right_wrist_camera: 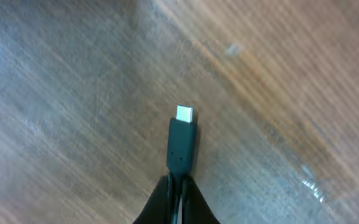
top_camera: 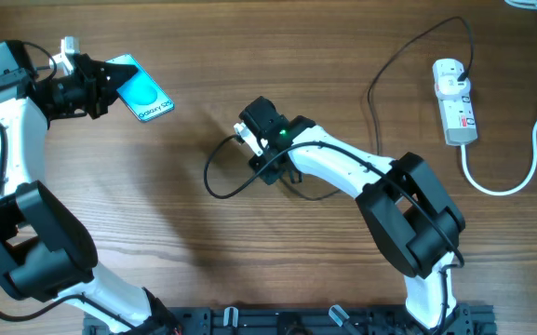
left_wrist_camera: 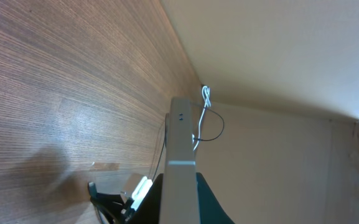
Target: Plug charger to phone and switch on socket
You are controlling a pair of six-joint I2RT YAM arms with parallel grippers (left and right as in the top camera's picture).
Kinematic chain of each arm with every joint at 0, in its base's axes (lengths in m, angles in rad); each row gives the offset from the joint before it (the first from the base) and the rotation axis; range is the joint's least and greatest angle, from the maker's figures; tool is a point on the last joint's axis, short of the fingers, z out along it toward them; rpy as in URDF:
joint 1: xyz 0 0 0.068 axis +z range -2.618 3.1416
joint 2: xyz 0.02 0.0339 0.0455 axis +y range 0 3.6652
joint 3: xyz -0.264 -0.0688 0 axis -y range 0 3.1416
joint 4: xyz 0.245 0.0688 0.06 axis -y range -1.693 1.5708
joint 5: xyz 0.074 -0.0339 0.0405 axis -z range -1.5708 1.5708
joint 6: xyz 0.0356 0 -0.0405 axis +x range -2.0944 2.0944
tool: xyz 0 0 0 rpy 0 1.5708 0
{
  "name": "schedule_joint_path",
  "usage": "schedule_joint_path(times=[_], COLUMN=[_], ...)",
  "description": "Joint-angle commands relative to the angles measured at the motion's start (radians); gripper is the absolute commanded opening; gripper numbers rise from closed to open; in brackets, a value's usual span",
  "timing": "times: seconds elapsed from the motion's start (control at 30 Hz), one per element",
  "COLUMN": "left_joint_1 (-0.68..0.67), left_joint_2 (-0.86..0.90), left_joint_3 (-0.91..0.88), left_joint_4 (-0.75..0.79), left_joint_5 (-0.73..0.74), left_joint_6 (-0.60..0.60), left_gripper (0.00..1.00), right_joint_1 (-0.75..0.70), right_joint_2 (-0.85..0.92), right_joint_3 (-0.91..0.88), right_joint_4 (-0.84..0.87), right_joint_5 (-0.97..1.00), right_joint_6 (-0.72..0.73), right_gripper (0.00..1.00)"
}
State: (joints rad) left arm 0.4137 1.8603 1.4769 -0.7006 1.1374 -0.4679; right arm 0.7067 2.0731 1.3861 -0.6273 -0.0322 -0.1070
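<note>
The wooden desk (top_camera: 249, 56) was occupied by few things, and these were set well apart. The socket (top_camera: 456, 104) was laid near the far right corner, well away from both arms. A white cable (top_camera: 519, 149) was led from it in a curve towards the right edge. Whether its switch was on could not be told from above.

The phone (top_camera: 142, 88) was found at the far left, screen up in the overhead view and turned at an angle. It was pinched at one end by the left claw (top_camera: 89, 86), which was pressed together on it. In the left wrist view the phone was seen edge-on, so it was judged to be held steady with an end offered for plugging. It was held up off the desk.

The charger cable (top_camera: 214, 181) was run from the socket to the middle of the desk, where it was looped. Its plug tip (right_wrist_camera: 183, 134) was pinched from behind by the right claw (top_camera: 247, 130), closed tightly. The metal end was left bare and pointed forward, clear of the fingers, so that it could be entered into the phone. Phone and plug tip were well apart, so the plugging and the switching were judged not yet done.
</note>
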Motion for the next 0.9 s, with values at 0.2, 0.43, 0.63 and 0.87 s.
schedule_joint_path(times=[0.2,0.43,0.63,0.87], left_joint_1=[-0.047,-0.214,-0.34,-0.409], left_joint_2=[-0.028,-0.028,-0.028,-0.028], left_joint_3=[0.006,0.006,0.006,0.006], left_joint_4=[0.086,0.224,0.307,0.232], left_joint_5=[0.246,0.194,0.067,0.022], left_joint_6=[0.019,-0.132,-0.36,-0.223], left_gripper=[0.04,0.04,0.04,0.04], right_joint_1=[-0.19,-0.185,-0.12,-0.115], right_joint_2=[-0.385,-0.454,-0.462,-0.531], right_joint_3=[-0.009,-0.01,-0.005,0.024], right_joint_4=[-0.233,-0.385,-0.275,-0.322], right_joint_5=[-0.64,-0.758,-0.748,-0.589], right_joint_6=[0.073,0.202,0.325,0.42], right_gripper=[0.04,0.04,0.04,0.04])
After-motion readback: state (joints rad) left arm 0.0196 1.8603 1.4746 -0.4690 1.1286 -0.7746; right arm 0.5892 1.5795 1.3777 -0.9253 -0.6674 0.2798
